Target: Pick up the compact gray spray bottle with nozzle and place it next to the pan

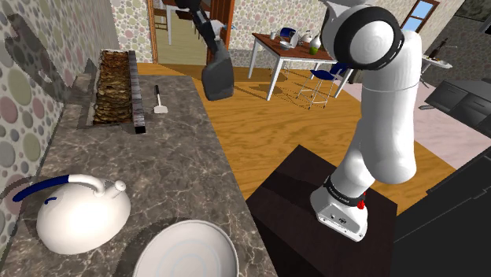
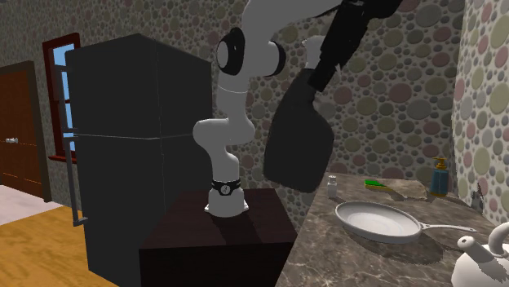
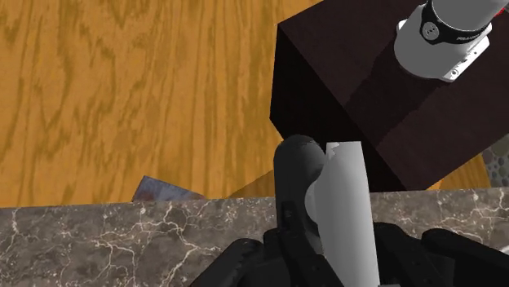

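The gripper [image 1: 212,41] is clamped on the top of the gray spray bottle [image 1: 218,75], which hangs below it, high over the bench [image 1: 173,149] edge. The pan [image 1: 185,250] lies well apart from the gripper, beside a kettle [image 1: 79,212]. A weak clasp could drop the bottle to the floor [image 1: 315,149]; a hasty descent could strike the kettle.

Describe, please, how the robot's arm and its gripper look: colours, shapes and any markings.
The arm has thick, rounded white links with dark joints; one joint shows a grey disc inside a black ring. Near its foot runs a black band with small white lettering, and below it, on the white base, sits a small red dot. The gripper is all black, with two fingers.
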Controlling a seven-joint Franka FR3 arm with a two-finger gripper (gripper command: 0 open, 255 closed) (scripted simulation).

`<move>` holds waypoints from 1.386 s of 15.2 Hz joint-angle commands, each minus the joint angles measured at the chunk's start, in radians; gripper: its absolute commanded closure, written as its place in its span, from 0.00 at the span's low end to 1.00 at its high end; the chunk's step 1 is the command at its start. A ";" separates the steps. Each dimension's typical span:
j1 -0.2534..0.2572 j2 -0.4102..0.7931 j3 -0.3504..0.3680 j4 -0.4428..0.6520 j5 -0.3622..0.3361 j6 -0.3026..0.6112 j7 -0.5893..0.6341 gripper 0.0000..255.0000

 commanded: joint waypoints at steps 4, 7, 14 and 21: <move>0.027 -0.170 0.039 -0.252 0.068 0.052 0.121 1.00; 0.051 -0.247 0.060 -0.358 0.109 0.068 0.188 1.00; 0.117 -0.377 0.116 -0.525 0.205 0.079 0.344 1.00; 0.190 -0.453 0.182 -0.616 0.305 0.076 0.509 1.00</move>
